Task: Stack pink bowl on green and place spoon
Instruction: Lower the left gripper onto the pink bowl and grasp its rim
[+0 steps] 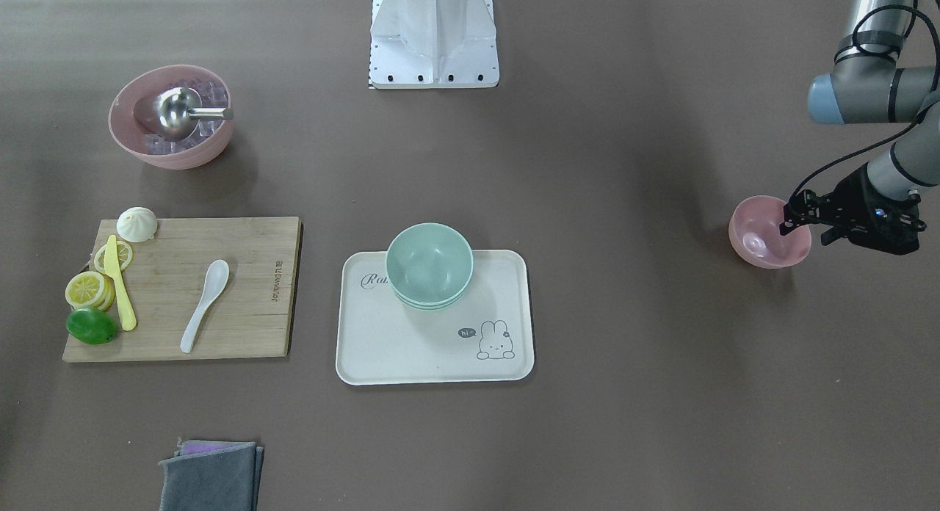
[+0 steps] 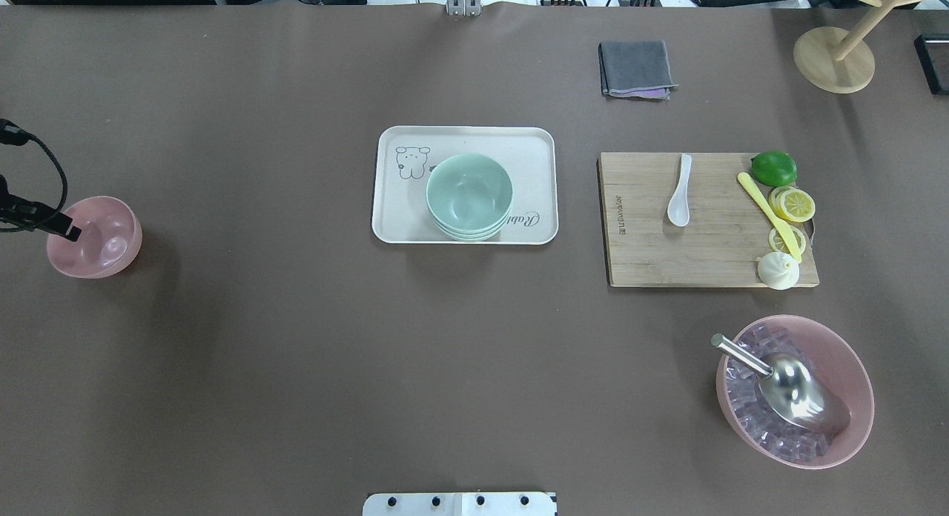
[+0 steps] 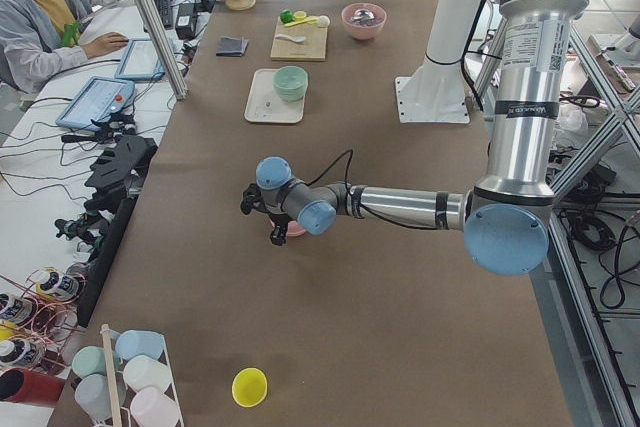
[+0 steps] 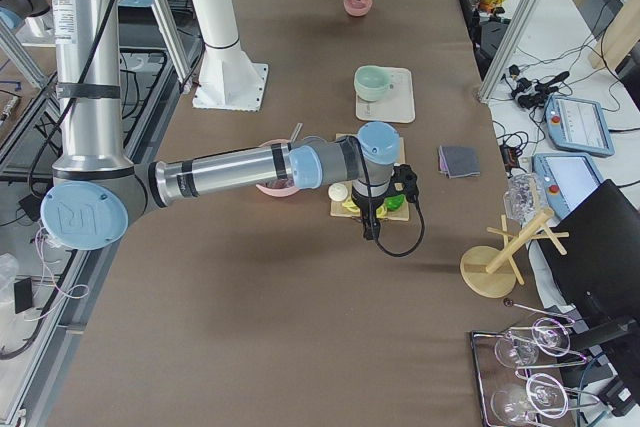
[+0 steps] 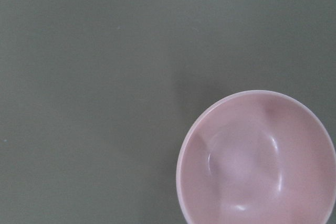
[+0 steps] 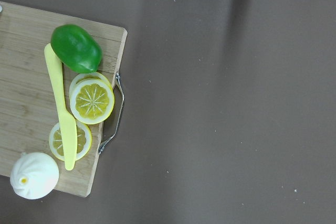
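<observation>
Matt brown table (image 1: 661, 423); board (image 1: 250, 313) of grained wood; scoop (image 2: 804, 390) of polished metal; pink bowl (image 1: 760, 239), green bowls (image 1: 428, 261) and tray (image 1: 411, 349) of smooth plastic; grey woven cloth (image 2: 634, 64).

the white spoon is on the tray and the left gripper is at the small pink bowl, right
No. The white spoon lies on the wooden cutting board, not on the tray, as the overhead exterior view shows. The left gripper is at the small pink bowl.
</observation>
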`<state>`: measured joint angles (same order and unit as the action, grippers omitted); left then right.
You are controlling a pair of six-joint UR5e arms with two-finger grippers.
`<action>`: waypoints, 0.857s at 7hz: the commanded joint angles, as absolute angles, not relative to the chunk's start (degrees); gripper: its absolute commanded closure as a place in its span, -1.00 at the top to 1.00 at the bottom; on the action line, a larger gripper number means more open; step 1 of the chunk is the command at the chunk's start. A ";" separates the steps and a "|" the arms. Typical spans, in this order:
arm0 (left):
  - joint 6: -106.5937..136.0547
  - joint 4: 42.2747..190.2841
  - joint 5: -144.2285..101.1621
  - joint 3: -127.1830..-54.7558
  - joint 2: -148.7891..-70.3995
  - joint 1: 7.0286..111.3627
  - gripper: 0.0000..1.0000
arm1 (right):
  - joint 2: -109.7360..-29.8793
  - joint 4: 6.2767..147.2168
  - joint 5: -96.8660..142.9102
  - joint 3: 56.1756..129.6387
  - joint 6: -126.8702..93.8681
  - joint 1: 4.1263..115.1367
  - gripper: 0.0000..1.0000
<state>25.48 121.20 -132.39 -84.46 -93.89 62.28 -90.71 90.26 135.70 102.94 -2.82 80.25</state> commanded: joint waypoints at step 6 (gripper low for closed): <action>42.37 97.24 -132.03 -94.38 -121.95 58.74 -1.00 | -85.26 81.98 135.28 104.77 -31.44 68.70 0.99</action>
<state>33.32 110.18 -133.04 -91.31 -108.22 61.01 -87.03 87.77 136.21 104.60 -18.40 74.44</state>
